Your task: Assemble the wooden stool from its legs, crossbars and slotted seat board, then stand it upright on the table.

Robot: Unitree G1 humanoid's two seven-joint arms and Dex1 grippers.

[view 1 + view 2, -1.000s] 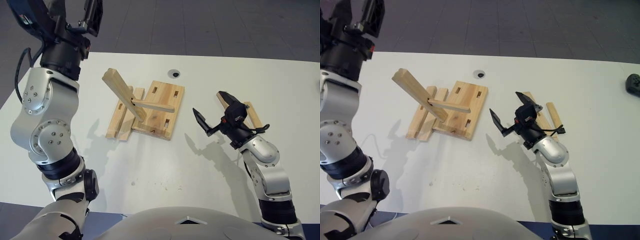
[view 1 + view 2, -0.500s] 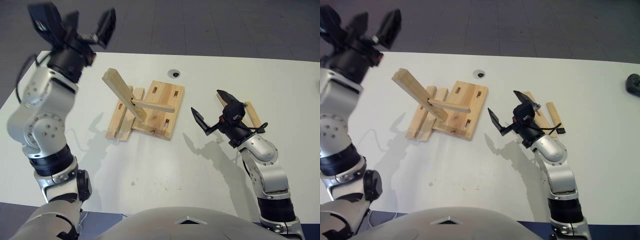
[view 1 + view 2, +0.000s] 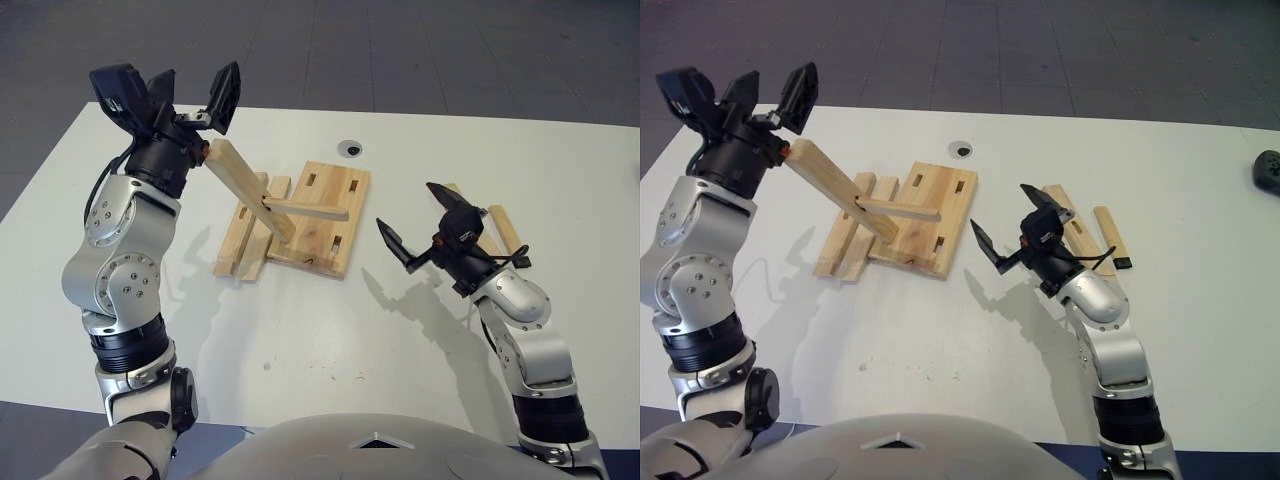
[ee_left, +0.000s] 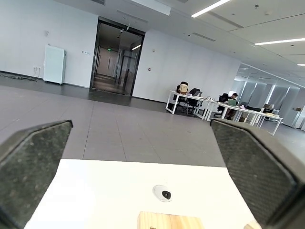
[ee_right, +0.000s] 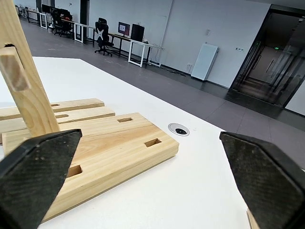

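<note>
The slotted seat board (image 3: 327, 205) lies flat mid-table. A leg (image 3: 240, 183) rises tilted from its left side, with a crossbar (image 3: 312, 211) running from it over the board. More legs (image 3: 238, 248) lie flat by the board's left edge. My left gripper (image 3: 194, 96) is open, just above and behind the tilted leg's top end, not touching it. My right gripper (image 3: 411, 212) is open and hangs above the table right of the board, which its wrist view has ahead as the seat board (image 5: 112, 143). Loose wooden pieces (image 3: 502, 228) lie behind it.
A round cable hole (image 3: 349, 148) sits in the white table (image 3: 300, 330) behind the board. A dark object (image 3: 1267, 168) rests at the far right edge, and a small black item (image 3: 1123, 263) lies beside the loose pieces. The table's near half is bare.
My left arm swung down from high at the left, and its open gripper now sits by the tilted leg's top end. The right gripper drifted slightly toward the board.
</note>
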